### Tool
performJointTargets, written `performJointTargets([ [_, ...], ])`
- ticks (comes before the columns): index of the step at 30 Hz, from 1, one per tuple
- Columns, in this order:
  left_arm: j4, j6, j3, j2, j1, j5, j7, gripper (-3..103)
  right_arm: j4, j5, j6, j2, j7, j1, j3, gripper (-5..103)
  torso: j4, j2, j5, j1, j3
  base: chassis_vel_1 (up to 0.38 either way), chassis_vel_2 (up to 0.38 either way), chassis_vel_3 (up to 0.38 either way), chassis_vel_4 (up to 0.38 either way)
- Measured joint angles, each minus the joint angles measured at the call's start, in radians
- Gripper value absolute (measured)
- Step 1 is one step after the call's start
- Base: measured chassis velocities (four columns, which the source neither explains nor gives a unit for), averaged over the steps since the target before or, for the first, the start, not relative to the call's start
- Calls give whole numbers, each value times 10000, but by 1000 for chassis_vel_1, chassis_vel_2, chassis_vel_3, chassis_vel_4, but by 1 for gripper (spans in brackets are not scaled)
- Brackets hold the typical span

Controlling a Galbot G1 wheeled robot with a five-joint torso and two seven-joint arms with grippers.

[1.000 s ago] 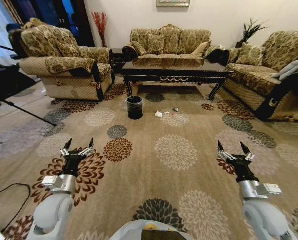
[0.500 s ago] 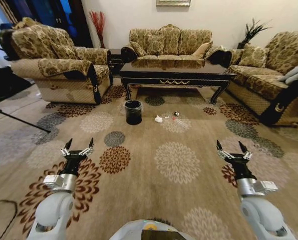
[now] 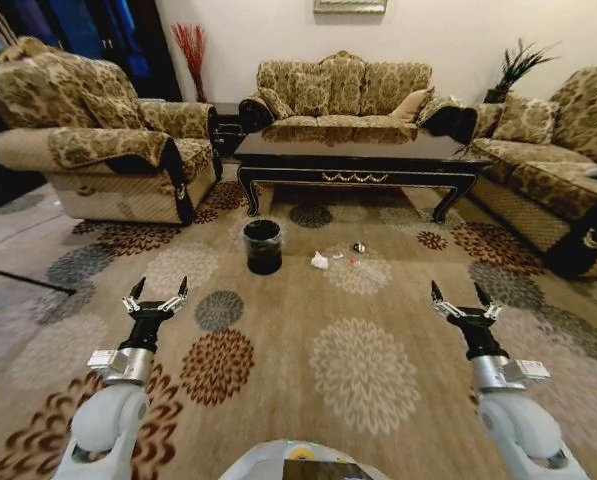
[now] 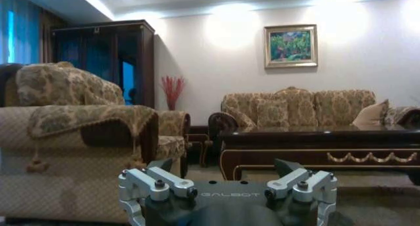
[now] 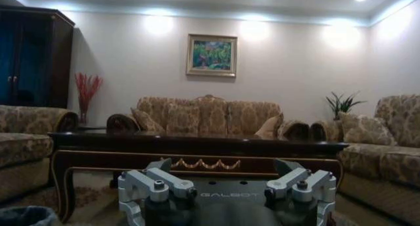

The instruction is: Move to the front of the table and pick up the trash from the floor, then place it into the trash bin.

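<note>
Trash (image 3: 320, 261) lies on the floor (image 3: 398, 300) in front of the table (image 3: 358, 160): a crumpled white paper wad just beside the trash bin (image 3: 263, 246), with tiny white scraps and a small dark piece (image 3: 359, 247) scattered a little farther to the robot's right over a pale flower medallion. From the head view the bin stands on the carpet near the table's left front leg, and both arms reach forward high over the carpet, well apart from the litter and from each other. The left gripper (image 3: 156, 297) has its fingers spread wide and holds nothing; the right gripper (image 3: 456, 299) is likewise spread and empty. The left wrist view looks level across the room past its parted fingers (image 4: 152, 179) to the table's gold-scrolled rail (image 4: 367, 157), a patterned armchair (image 4: 72, 152) close by, and a sofa (image 4: 308, 108) under a framed painting (image 4: 290, 45). The right wrist view faces the table's rail (image 5: 196, 163) more squarely, catches the bin's rim (image 5: 26, 216) at a lower corner, and shows a potted plant (image 5: 341, 105) beside the sofa.
</note>
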Motion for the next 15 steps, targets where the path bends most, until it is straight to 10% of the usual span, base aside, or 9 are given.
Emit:
performJointTargets([
  [15, 267, -55, 68, -36, -136, 30, 28, 100, -380, -48, -8, -10, 21, 236, -174, 100, -3, 10, -12, 0, 5, -346, 356, 355, -357],
])
